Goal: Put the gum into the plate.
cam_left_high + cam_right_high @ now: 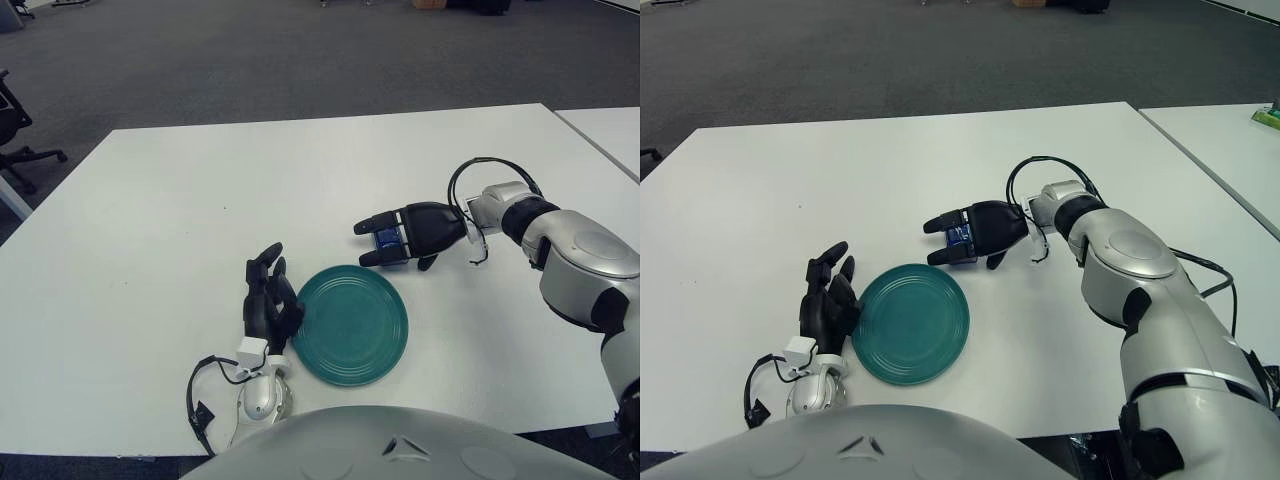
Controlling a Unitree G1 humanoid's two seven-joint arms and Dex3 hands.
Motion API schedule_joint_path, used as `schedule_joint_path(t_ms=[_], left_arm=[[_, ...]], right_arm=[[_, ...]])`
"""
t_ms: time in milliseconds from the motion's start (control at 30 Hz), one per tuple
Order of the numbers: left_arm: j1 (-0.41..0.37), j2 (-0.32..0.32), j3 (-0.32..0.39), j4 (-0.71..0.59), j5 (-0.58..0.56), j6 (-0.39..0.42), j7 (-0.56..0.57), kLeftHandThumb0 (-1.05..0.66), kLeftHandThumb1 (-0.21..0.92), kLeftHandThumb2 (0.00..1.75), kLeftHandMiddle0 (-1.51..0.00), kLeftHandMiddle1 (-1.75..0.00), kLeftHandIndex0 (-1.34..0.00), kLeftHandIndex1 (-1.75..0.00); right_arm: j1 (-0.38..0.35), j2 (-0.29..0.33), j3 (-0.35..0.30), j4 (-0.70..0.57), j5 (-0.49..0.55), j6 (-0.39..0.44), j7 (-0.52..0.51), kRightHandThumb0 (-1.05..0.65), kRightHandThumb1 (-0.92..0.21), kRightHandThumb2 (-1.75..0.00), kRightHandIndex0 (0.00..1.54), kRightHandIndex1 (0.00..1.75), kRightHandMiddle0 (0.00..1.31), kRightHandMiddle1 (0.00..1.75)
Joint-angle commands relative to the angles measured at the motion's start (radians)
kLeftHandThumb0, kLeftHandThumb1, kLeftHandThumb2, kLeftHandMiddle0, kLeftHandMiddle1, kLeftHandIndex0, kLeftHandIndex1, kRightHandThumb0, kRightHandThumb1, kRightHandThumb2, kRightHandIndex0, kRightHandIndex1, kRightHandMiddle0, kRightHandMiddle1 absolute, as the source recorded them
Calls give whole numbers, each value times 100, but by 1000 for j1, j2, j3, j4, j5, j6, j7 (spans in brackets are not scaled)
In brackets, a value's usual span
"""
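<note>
the right hand [405,234] reaches in from the right edge of the counter [180,200] toward its middle, palm side facing left. its fingers [372,222] are open around the gum [387,238], a small blue pack that shows between the upper finger and the lower one. whether the pack is lifted off the counter or touching it cannot be told. the gum is not over the plate; it sits just beyond the plate's far right rim, a little further from the near edge of the counter.

the plate [385,350] is a round teal dish with ringed grooves, lying flat on the white counter close to the near edge, about midway along it. nothing lies in it.

the left hand [269,306] shows just beside the plate's left rim, fingers pointing away toward the far edge, loosely spread and holding nothing. it looks to touch or nearly touch the rim, though contact cannot be told for sure. a black cable [205,385] loops at its wrist near the near edge of the counter.

another black cable [480,170] arcs above the right wrist. a second white counter [610,125] stands off the far right corner.
</note>
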Motion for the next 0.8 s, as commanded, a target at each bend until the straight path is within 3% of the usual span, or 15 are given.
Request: schedule_joint_path(t_ms=[0,433,767], left_arm=[[-4,-58,-7,-25,-6,2,4,-89,92,91,-48,-7,-4,-97],[8,-37,-4,-34,-11,4,-15,-91,92,90,-50,-8,-7,-98],[4,-33,-1,-21,-3,-10,-28,-89,92,91,-52,-9,-6,-98]], right_arm=[[-28,15,-2,19,20,-9,28,-80,-92,-56,6,0,0,0],[-41,4,-43,22,83,-31,156,-84,-92,-64,2,0,0,0],[-33,12,-73,29,117,-16,229,-73,-92,-66,4,1,0,0]])
